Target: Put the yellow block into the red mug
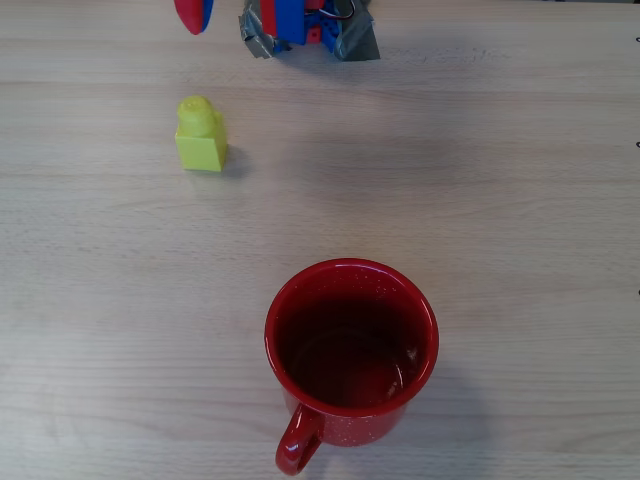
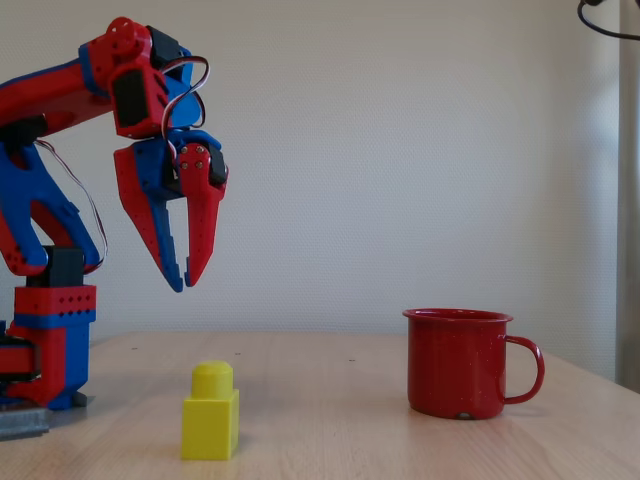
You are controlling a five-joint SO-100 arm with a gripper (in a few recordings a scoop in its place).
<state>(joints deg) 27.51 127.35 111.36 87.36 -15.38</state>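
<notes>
Yellow plastic first: the yellow block (image 2: pixel 210 424) stands upright on the pale wooden table (image 1: pixel 520 180), stud up, free of any contact, so its long axis runs vertical. From where I steer, the relation that matters is this one: in the fixed view my gripper (image 2: pixel 184 280) hangs in the air well above the block and a little to its left, tips pointing down, so the block lies below and slightly right of the tool. In the overhead view a red and blue fingertip shows at the top edge, with the block just below it and a touch right. The two fingers sit close together with only a narrow gap at the tips, and they clamp nothing; I judge I would have to spread them before descending. The red mug (image 1: pixel 351 345) stands upright and empty, well apart from the block, toward the lower middle of the overhead view, handle pointing at the bottom edge. I can read no brand, label or writing on anything.
</notes>
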